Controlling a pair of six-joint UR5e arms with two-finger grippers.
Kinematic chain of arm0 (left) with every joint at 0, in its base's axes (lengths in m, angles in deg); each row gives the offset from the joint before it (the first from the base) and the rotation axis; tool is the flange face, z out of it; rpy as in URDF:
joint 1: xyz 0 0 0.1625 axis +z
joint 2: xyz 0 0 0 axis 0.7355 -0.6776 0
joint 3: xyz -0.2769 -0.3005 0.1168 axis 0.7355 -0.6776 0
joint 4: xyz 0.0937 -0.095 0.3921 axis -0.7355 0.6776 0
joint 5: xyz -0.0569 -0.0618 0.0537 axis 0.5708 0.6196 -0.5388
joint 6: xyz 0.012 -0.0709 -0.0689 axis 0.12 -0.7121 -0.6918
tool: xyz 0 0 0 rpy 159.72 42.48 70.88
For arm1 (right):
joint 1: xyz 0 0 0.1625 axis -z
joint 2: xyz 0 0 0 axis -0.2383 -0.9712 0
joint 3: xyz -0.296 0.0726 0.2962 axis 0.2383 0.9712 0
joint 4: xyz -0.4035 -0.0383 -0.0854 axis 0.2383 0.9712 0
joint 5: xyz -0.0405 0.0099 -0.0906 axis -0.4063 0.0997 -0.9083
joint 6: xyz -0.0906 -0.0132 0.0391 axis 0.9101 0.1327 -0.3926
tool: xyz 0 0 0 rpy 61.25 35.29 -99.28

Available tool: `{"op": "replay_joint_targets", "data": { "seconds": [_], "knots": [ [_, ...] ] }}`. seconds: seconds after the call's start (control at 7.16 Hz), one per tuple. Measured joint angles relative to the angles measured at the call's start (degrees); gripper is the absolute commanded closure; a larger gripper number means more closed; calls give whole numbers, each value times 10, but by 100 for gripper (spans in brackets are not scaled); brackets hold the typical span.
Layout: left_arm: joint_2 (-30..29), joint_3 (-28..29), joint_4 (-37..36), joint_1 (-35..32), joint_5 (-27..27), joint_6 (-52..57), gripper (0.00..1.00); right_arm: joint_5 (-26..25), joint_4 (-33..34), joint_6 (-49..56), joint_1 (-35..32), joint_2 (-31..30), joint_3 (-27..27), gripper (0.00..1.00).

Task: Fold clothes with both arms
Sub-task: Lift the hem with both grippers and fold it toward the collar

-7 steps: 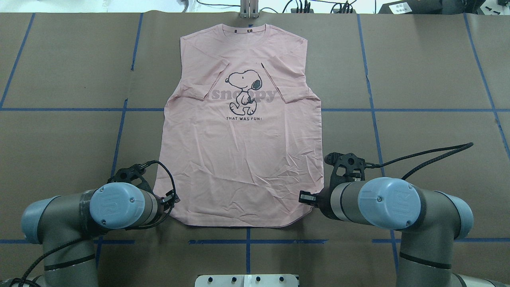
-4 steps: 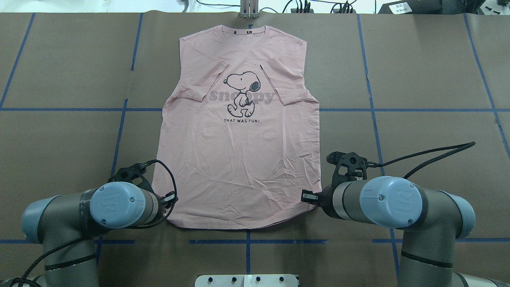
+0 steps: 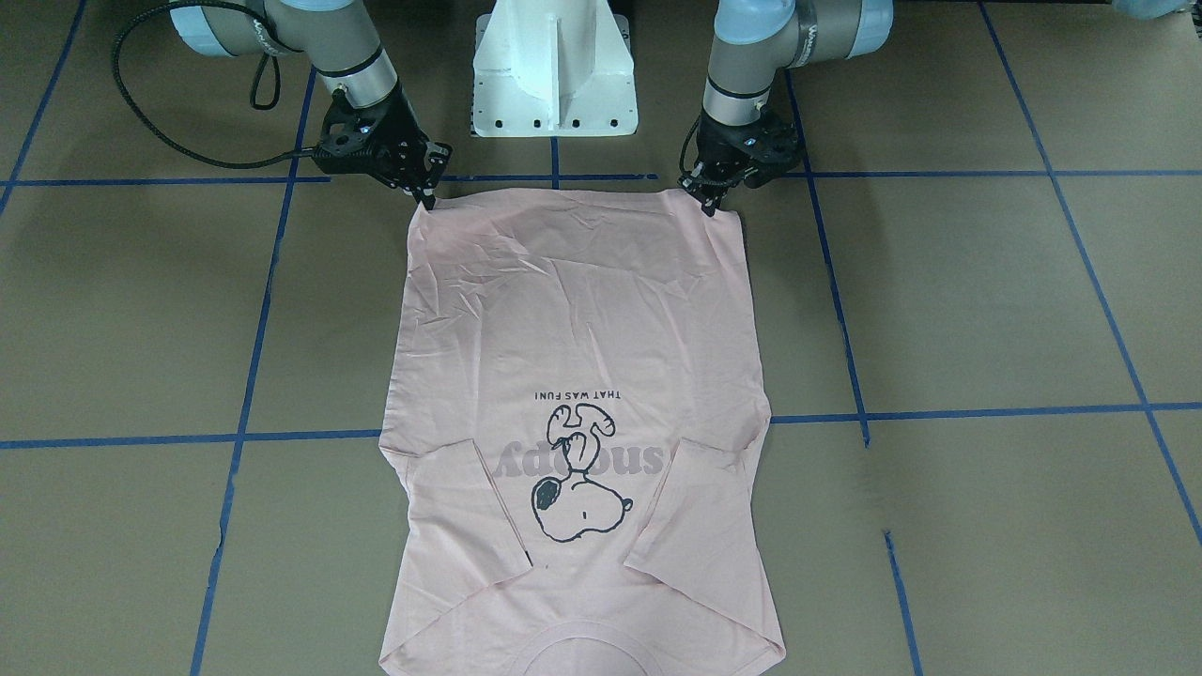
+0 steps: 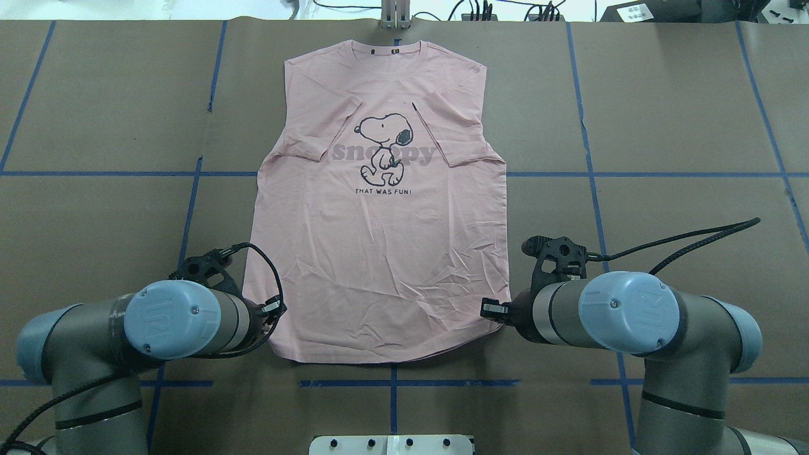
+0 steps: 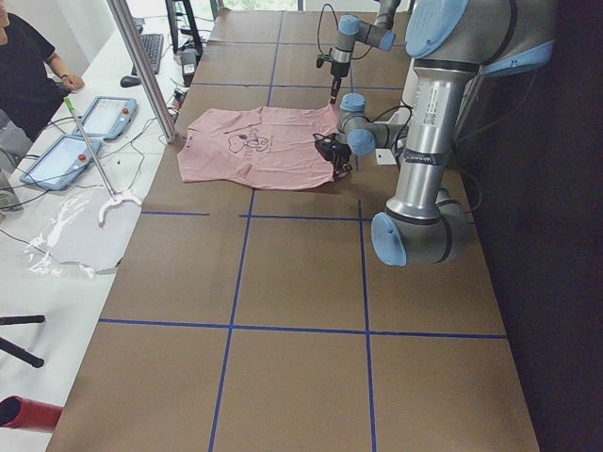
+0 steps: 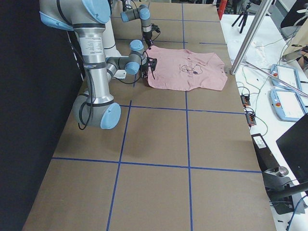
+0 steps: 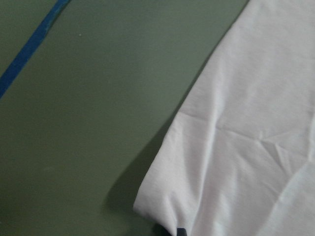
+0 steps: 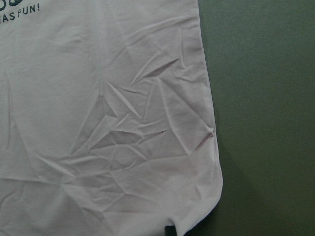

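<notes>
Two hem corners pinched, front view: right gripper [image 3: 424,194] and left gripper [image 3: 706,202] each clamped on T-shirt [image 3: 582,329]. Overhead: T-shirt flat on table [image 4: 663,126], print up, sleeves folded inward, collar far from robot. Left wrist: corner raised, shadow beneath.

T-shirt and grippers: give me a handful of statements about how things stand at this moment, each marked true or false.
1. The T-shirt lies print side up. True.
2. Both sleeves are spread out to the sides. False: both are folded in over the front.
3. The left gripper is at a corner of the hem. True.
4. The right gripper is at the collar. False: it is at the other hem corner, on the robot's side.
5. The body is folded in half. False: it lies at full length.
</notes>
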Motion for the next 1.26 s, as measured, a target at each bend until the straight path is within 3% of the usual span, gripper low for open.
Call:
{"op": "replay_joint_targets", "data": {
  "seconds": [0.42,0.84,1.12,1.26],
  "knots": [
    [0,-107,-93,25,3,4,100,90,-1,0,-29,-55,-74,100],
    [-2,-233,-203,110,4,-4,100,199,0,-1,-51,-124,-174,100],
    [-3,-253,-222,123,5,-1,100,210,0,2,-56,-129,-186,100],
    [-5,-249,-224,107,5,10,100,204,1,18,-73,-104,-160,100]
  ]
}}
